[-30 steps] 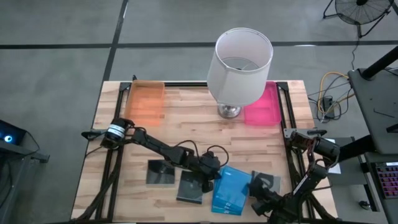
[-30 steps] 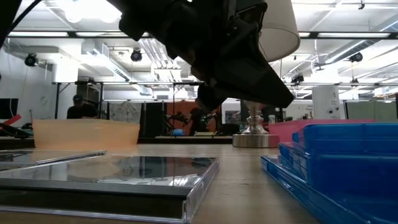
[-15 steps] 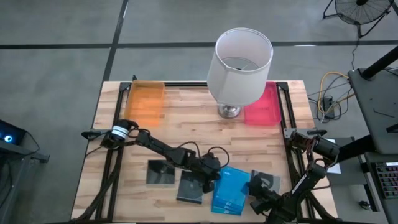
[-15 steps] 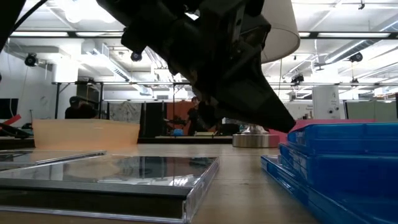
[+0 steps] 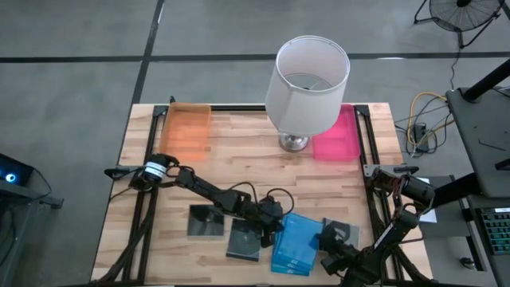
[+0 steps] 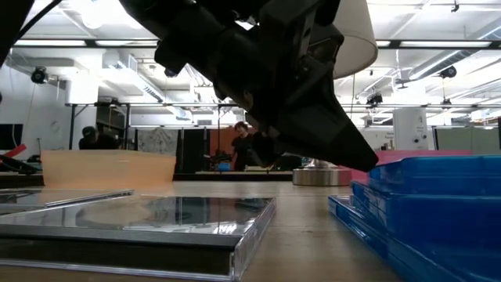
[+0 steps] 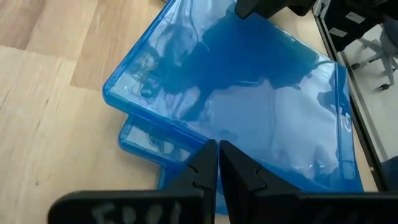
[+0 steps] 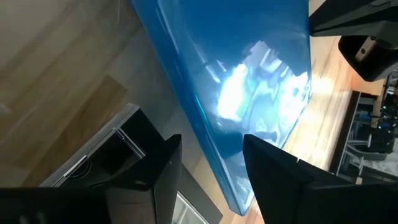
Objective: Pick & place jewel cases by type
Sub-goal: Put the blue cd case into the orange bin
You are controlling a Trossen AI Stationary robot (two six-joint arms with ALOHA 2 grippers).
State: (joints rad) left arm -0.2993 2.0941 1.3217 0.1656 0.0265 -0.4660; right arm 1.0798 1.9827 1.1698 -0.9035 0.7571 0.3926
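The left arm has sunk a little since a second ago: its left gripper (image 5: 276, 226) now hangs at the far left corner of the blue stack, jaws clenched on nothing, the two dark fingers (image 7: 205, 171) pressed together above the top case. In the low view its dark bulk sits lower and reaches the blue edge.

From left to right along the near half of the bench (image 5: 239, 151): a dark grey square jewel case (image 5: 206, 221), then a second dark one (image 5: 245, 239) just beside it, both lying flat with glossy clear lids. Next come the three blue jewel cases (image 5: 296, 244), bright translucent rectangles stacked slightly askew, the upper one overhanging the lower ones. At the right, a third dark case (image 5: 340, 234) lies partly under the right gripper (image 5: 331, 249), whose jaws stand parted on either side of the blue stack's edge; I cannot tell whether they are grasping it. The cases themselves have not shifted.

Far back stand the orange tray (image 5: 186, 131), a lamp (image 5: 307, 84) and the pink tray (image 5: 336, 135), partly hidden by the shade. The right arm is cut off at the near edge.
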